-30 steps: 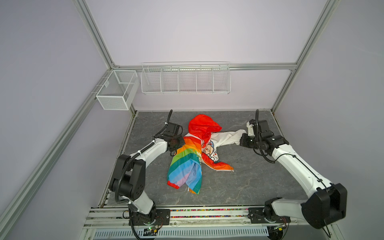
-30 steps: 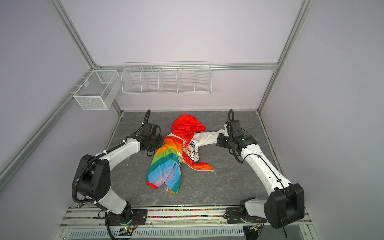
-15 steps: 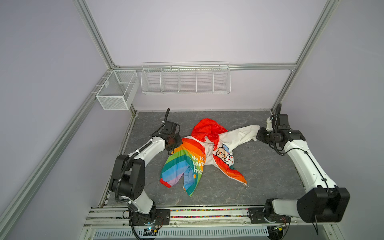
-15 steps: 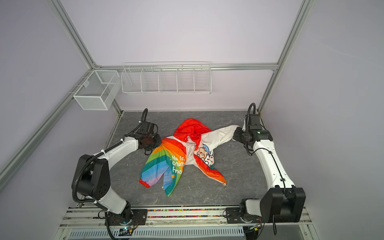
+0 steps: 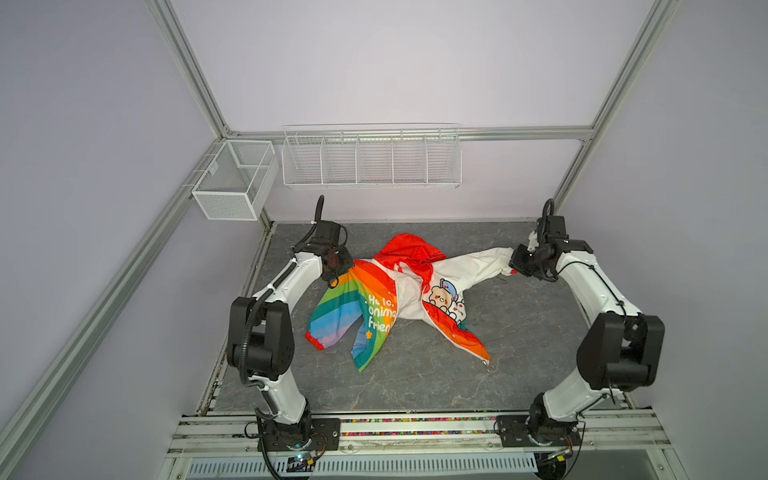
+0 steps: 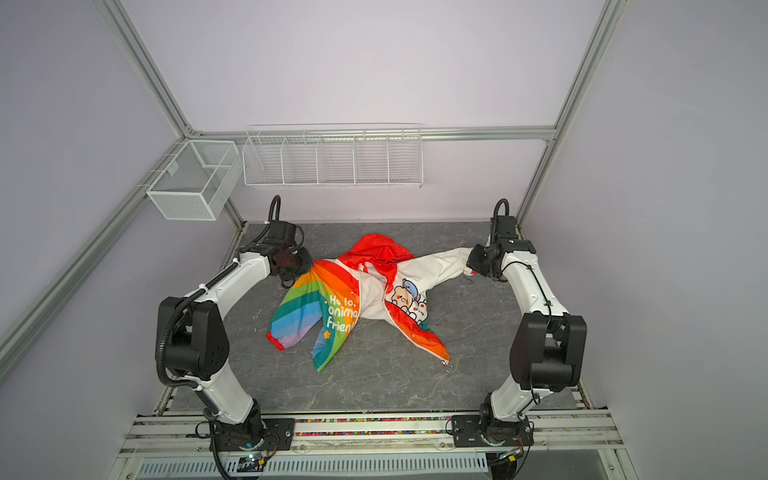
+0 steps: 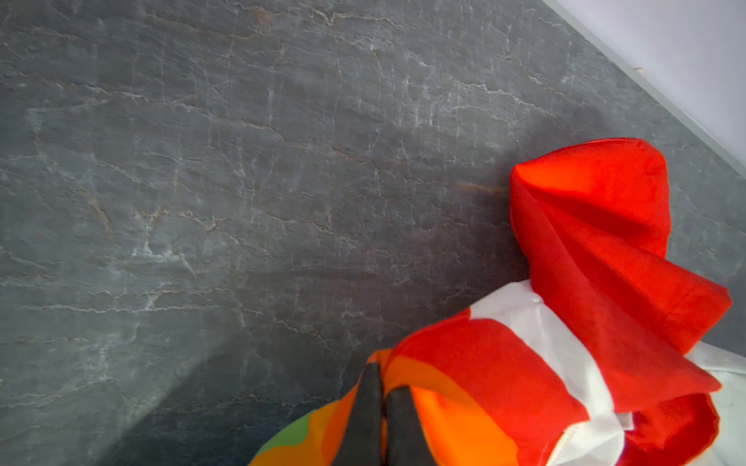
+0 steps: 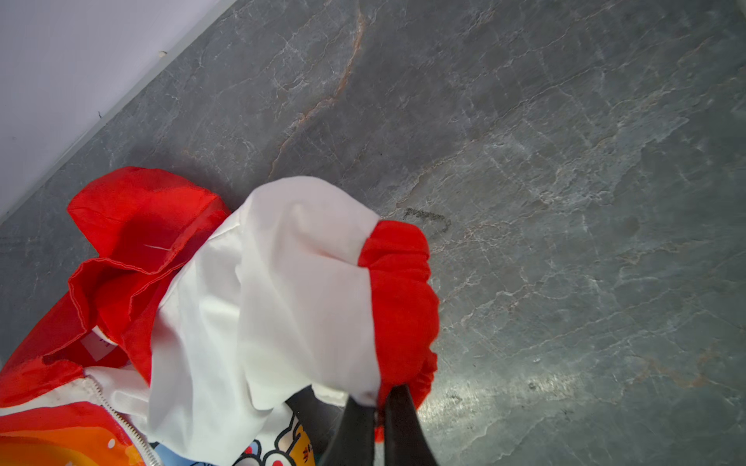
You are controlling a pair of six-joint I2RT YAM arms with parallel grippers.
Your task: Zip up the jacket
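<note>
The left arm (image 5: 286,286) is raised from its base at the near left, bent at a dark elbow and stretched forward and inward; the left gripper (image 5: 340,271) is carried low at its far end and turned toward the middle; in the left wrist view its jaws are seen pressed together on a fold of the jacket (image 7: 484,383). The right arm (image 5: 594,282) is bent likewise from the near right base and reached to the far right; the right gripper (image 5: 515,262) is pointed inward and down; in the right wrist view its jaws are seen closed on the jacket's sleeve end; the two grippers are set well apart.
</note>
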